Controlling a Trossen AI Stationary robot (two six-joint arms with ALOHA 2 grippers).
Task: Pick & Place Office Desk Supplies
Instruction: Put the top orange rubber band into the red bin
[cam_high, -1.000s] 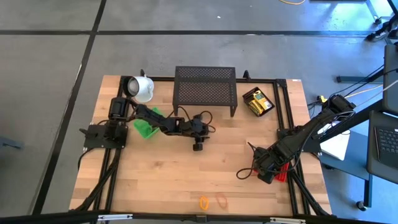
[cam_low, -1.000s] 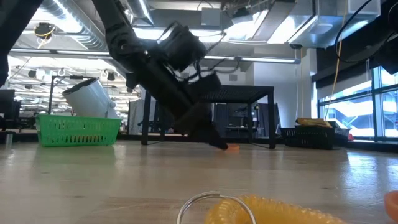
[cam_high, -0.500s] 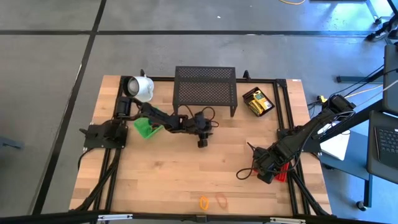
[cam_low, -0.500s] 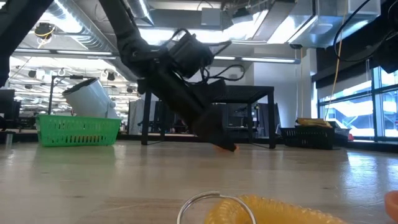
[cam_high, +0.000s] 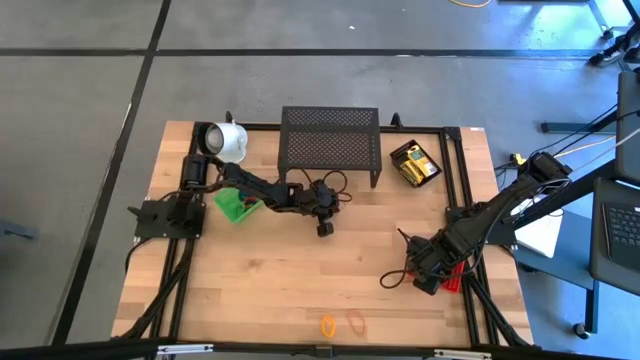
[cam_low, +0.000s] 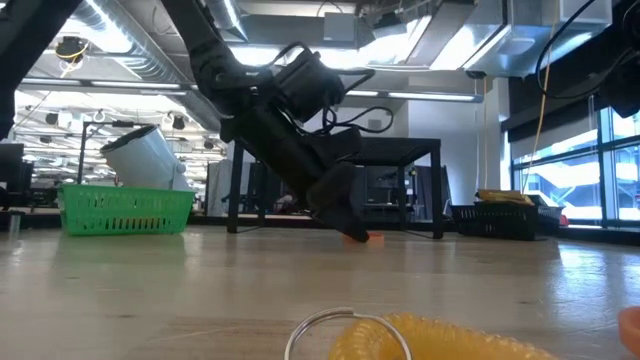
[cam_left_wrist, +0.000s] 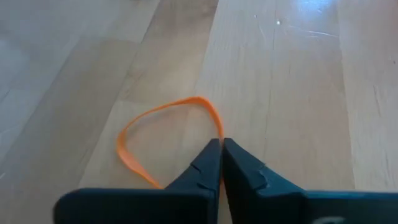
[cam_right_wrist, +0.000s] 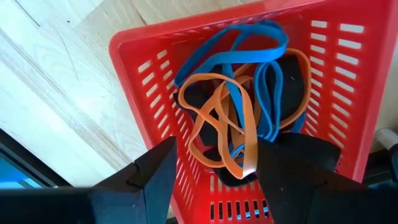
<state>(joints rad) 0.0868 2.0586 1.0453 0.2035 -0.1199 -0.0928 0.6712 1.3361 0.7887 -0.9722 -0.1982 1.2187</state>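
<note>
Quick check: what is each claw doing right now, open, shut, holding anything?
Left claw: shut on the orange loop lying on the table.
Right claw: open, empty, over the red basket of loops.

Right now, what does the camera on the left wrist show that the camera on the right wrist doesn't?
Only the left wrist view shows a single thin orange rubber loop lying on bare wood, with the left gripper shut on its edge.

Only the right wrist view shows a red slotted plastic basket holding tangled blue loops and orange loops, with the right gripper open above it.

Both show the pale wooden tabletop and dark fingers.
</note>
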